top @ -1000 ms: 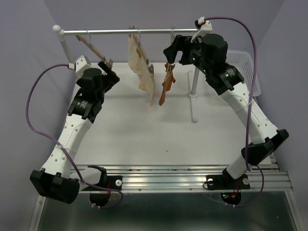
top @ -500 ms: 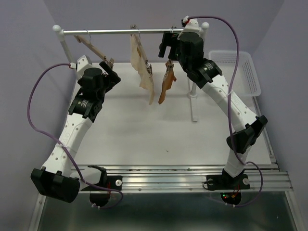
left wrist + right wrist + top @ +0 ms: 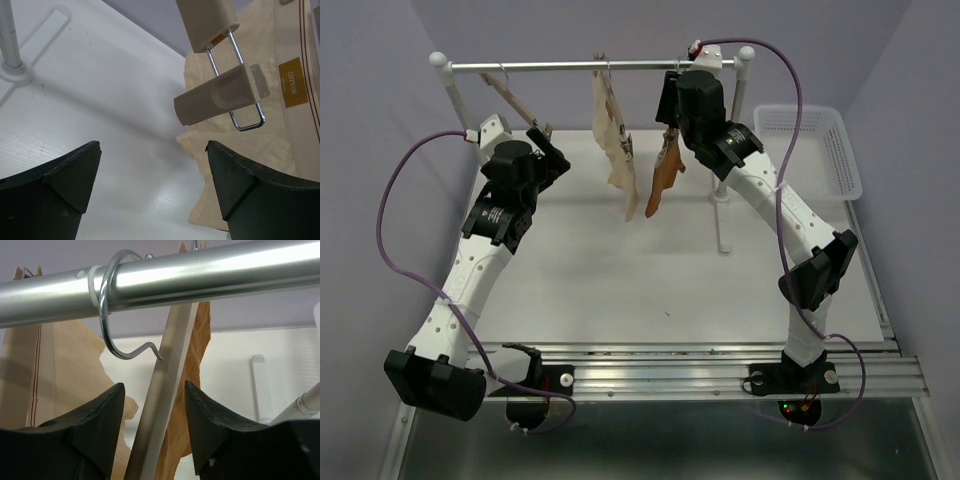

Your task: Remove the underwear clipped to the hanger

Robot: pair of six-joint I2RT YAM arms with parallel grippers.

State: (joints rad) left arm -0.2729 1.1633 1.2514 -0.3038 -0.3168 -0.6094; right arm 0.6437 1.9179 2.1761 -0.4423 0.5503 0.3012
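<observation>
Right gripper [image 3: 154, 386] up at the rail, jaws apart, straddling the slanted bar of the light wooden bar hanger [image 3: 162, 385]; clear gap on the left finger's side, bar very near the other finger, contact hard to tell. Not clamped. Metal wire hook [image 3: 106, 305] of that hanger looped over the silver metal rail [image 3: 225, 267] just above the fingers. Rust-orange cloth underwear [image 3: 665, 172] hanging from this hanger, rightmost on the rail, dangling free above the white surface [image 3: 620, 270]; in the wrist view, right behind the bar. Clip on the cloth not clearly visible. Just to its left, cream-beige cloth garment [image 3: 617, 140] on a second hanger, apart from the underwear. Further left, third hanger [image 3: 515, 100], tilted, nothing on it. Left gripper [image 3: 152, 146] near that hanger's low end, jaws wide apart, holding nothing; pale clip with wire loop [image 3: 220, 95] just ahead of the fingers, cream cloth with "COTTON" label behind. White plastic basket [image 3: 810, 150] at the right rear corner of the surface.
</observation>
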